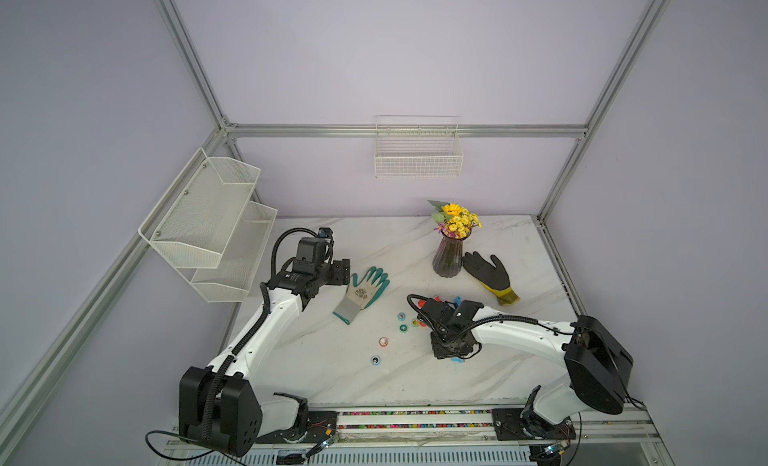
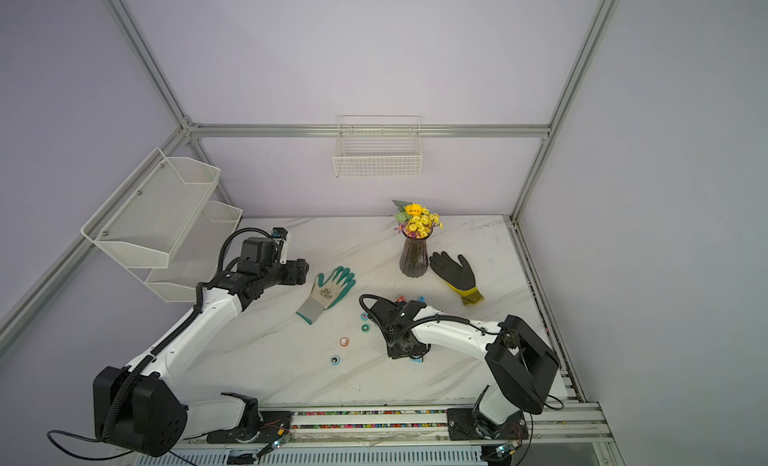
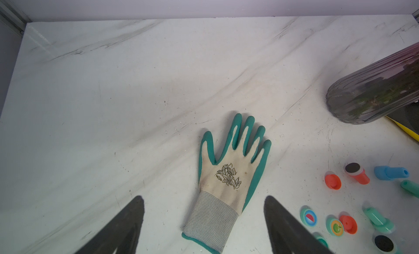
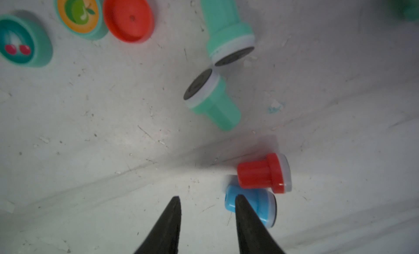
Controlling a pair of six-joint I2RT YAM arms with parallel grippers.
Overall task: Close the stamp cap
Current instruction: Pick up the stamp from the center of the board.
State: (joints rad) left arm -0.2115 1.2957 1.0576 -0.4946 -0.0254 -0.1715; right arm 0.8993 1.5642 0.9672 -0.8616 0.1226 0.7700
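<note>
Blue stamp (image 4: 263, 205) is lying on its side on the table (image 4: 90, 150), touching the red stamp (image 4: 263, 173), just outside the right claw (image 4: 207, 197), which is parted and pinching nothing. Red cap (image 4: 128, 17) sits well apart. Left claw (image 3: 204, 197) is spread wide over the glove (image 3: 226, 173), probably just parked clear.

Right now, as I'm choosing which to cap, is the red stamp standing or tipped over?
Tipped over: the red stamp lies on its side on the table, handle pointing sideways, beside the blue stamp.
</note>
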